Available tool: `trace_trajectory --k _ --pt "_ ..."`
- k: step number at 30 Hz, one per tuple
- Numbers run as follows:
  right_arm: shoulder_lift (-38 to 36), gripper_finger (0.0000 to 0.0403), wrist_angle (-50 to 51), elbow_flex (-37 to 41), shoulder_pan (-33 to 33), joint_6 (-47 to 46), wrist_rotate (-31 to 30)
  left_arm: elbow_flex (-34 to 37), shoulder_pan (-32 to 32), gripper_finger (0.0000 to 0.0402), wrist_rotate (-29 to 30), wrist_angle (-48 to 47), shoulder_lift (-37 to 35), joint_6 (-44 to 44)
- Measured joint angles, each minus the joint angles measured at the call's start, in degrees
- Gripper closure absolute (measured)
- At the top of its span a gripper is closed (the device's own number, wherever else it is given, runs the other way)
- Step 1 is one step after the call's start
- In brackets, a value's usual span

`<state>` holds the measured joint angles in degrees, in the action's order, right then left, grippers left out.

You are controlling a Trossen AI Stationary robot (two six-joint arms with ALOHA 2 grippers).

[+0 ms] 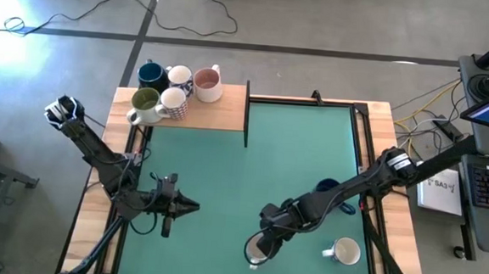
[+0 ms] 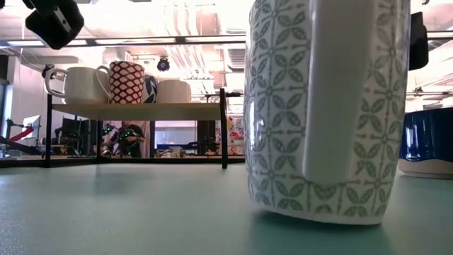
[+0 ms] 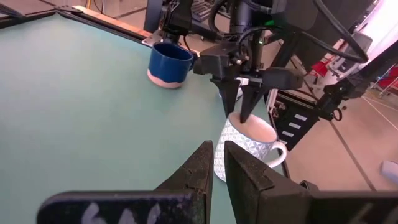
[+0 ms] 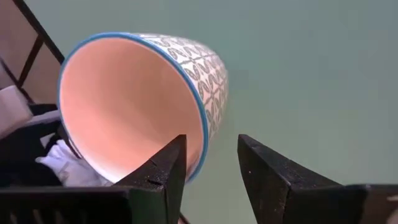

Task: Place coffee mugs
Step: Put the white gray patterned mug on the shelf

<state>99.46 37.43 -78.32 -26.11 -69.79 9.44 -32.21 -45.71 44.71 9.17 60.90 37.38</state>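
My right gripper (image 1: 262, 250) hangs over the near edge of the green table (image 1: 294, 157), its fingers (image 4: 163, 171) parted and straddling the rim of a patterned mug (image 1: 257, 252) with a pink inside: one finger sits inside the mouth, the other outside the wall, and I cannot tell whether they press on the rim. From table height that mug (image 2: 325, 106) stands slightly tilted, one side of its base off the mat, handle facing the camera. My left gripper (image 1: 191, 206) waits high over the mat to the left, well apart from it, jaws pressed together on nothing. A white mug (image 1: 345, 251) stands to the right of the patterned one, and a dark blue mug (image 3: 170, 63) sits farther back by the right rail, partly hidden under my right arm. Five more mugs (image 1: 175, 92) cluster on the wooden shelf (image 1: 220, 114) at the far left corner.
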Motion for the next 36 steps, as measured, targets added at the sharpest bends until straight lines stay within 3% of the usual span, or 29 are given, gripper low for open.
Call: trace_trajectory --k 13,19,25,36 --pt "-0.1 0.0385 0.3 0.0 1.0 7.6 -0.3 0.0 0.0 0.038 1.3 0.0 0.0 -0.6" --pt "-1.0 0.0389 1.9 -3.1 3.9 16.3 1.3 0.0 0.1 0.038 1.4 0.0 0.0 -1.6" --pt "-1.2 0.039 12.7 -9.5 8.6 32.7 -0.1 0.0 0.2 0.038 3.8 -0.2 -0.7 -4.4" --pt "-1.2 0.039 28.3 -17.0 19.2 72.0 -12.6 0.0 1.6 0.038 9.4 -0.3 -5.0 -9.5"
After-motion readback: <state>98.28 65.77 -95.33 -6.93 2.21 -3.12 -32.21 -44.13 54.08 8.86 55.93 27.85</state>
